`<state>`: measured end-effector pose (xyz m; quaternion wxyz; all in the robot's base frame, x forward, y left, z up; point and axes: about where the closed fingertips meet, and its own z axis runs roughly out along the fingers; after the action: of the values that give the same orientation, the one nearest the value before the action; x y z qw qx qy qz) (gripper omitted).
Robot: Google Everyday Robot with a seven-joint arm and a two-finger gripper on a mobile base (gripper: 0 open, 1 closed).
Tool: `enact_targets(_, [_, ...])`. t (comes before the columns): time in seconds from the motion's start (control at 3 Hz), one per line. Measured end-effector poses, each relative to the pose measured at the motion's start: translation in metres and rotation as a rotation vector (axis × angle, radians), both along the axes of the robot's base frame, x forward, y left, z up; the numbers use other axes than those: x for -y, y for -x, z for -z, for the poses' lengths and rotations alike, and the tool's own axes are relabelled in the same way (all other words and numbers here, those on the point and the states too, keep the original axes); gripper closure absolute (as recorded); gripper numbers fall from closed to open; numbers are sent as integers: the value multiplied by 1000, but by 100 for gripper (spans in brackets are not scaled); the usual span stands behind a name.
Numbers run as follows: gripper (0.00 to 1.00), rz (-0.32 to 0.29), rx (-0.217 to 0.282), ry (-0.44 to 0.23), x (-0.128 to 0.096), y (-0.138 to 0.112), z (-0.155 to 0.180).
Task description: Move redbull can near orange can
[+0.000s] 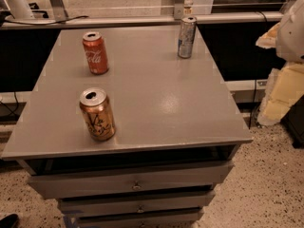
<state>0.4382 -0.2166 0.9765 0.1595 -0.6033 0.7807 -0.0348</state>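
The redbull can (186, 37), slim and silver with blue patches, stands upright at the far right of the grey table top (156, 99). The orange can (97, 114), copper-orange with black scribbled lettering and a silver top, stands upright near the front left edge. The two cans are far apart, diagonally across the table. My gripper (285, 91) shows as a white and cream shape at the right edge of the view. It is off the table, well to the right of the redbull can, and holds nothing that I can see.
A red Coca-Cola can (96, 53) stands upright at the far left of the table, behind the orange can. The table has drawers (135, 184) below its front edge. A rail and dark panels run behind the table. Speckled floor lies to the right.
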Motion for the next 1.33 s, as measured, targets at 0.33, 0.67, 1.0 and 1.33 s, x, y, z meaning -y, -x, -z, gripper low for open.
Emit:
enact_targets(0.33, [0,0,0,0,0,0,0])
enact_targets(0.67, [0,-6,20,-26,-1,-5,0])
enact_targets(1.0, [0,3,58,-90,3,-37,5])
enact_targets(1.33, [0,46,90,-180,4,-84,15])
